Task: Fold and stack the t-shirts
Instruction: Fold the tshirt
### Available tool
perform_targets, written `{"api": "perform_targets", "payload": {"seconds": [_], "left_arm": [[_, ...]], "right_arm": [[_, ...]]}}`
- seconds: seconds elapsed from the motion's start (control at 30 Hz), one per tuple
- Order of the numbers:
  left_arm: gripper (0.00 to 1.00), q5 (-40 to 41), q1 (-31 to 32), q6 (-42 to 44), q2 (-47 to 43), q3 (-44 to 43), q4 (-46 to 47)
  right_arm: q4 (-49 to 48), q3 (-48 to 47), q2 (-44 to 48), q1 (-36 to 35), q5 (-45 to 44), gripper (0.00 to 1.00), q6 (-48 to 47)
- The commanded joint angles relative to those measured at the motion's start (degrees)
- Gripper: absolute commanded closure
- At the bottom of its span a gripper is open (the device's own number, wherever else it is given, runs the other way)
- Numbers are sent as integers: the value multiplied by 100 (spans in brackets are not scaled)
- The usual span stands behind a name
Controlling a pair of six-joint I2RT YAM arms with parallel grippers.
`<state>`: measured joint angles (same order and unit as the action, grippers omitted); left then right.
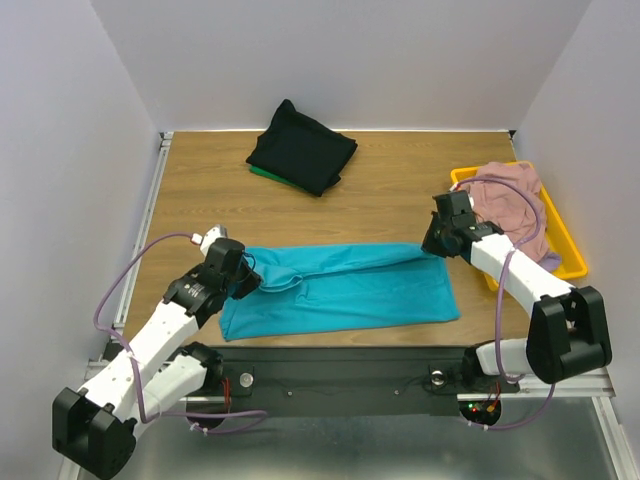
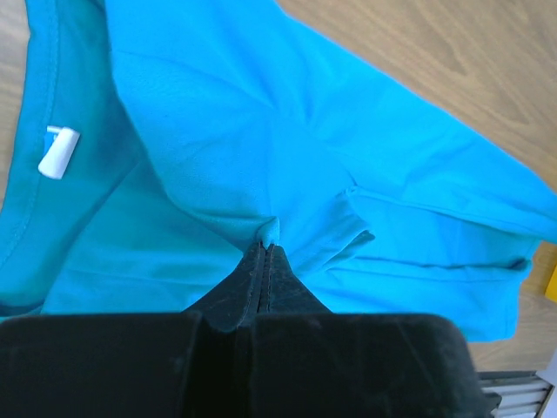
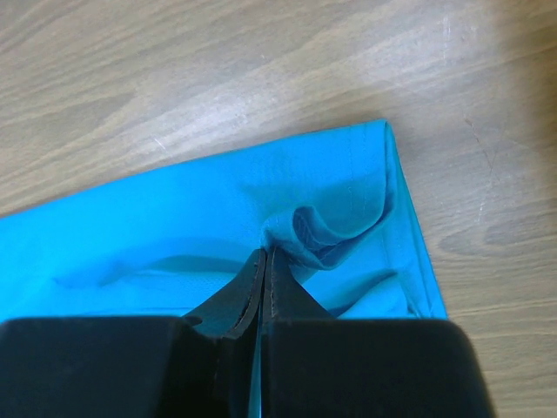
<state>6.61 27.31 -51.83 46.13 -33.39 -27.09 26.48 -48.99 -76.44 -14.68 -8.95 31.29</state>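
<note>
Teal t-shirt [image 1: 345, 290]: lies lengthwise across the near part of the table [image 1: 400, 180].
Left gripper [image 2: 266, 244]: clamped on a pinch of its left end.
Right gripper [image 3: 264, 257]: clamped on its right edge.
Black t-shirt [image 1: 300, 148]: folded, far centre.
Pink t-shirt [image 1: 510, 205]: heaped in the yellow tray [image 1: 572, 250], right.

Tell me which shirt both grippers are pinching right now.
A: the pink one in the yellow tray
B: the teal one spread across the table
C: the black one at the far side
B: each wrist view shows jaws shut on a small fold of the teal shirt, the left gripper at its left end and the right gripper at its right end.
</note>
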Motion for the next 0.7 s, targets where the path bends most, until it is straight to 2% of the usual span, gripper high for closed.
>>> {"api": "perform_targets", "payload": {"seconds": [0.0,0.17,0.23,0.27,0.33,0.37,0.4,0.43,0.47,0.57,0.67], "left_arm": [[100,-282,55,-230,-218,306,-209],[100,-582,160,-441,-350,675,-139],[100,-635,169,-477,-324,719,-182],[89,-626,169,-512,-306,702,-243],[68,-574,169,-643,-332,563,-540],[34,-512,169,-687,-359,492,-691],[10,-451,178,-731,-411,421,-823],[2,-355,187,-740,-481,368,-989],[1,-267,187,-758,-639,229,-1087],[1,-20,187,-802,-894,0,-1272],[1,77,187,-706,-931,-185,-1036]], "right_arm": [[-90,170,156,-18,86,100,-18],[-73,513,191,-18,34,99,96],[-73,601,191,-18,-36,94,167],[-73,636,200,-18,-71,88,193],[-55,680,235,-18,-133,70,228],[-29,672,261,-18,-133,46,229],[23,654,296,-9,-116,35,211],[41,611,349,-18,-107,18,176],[76,575,402,-18,-72,0,167],[182,382,613,-18,112,0,115],[165,128,745,-18,550,0,-43]]}}
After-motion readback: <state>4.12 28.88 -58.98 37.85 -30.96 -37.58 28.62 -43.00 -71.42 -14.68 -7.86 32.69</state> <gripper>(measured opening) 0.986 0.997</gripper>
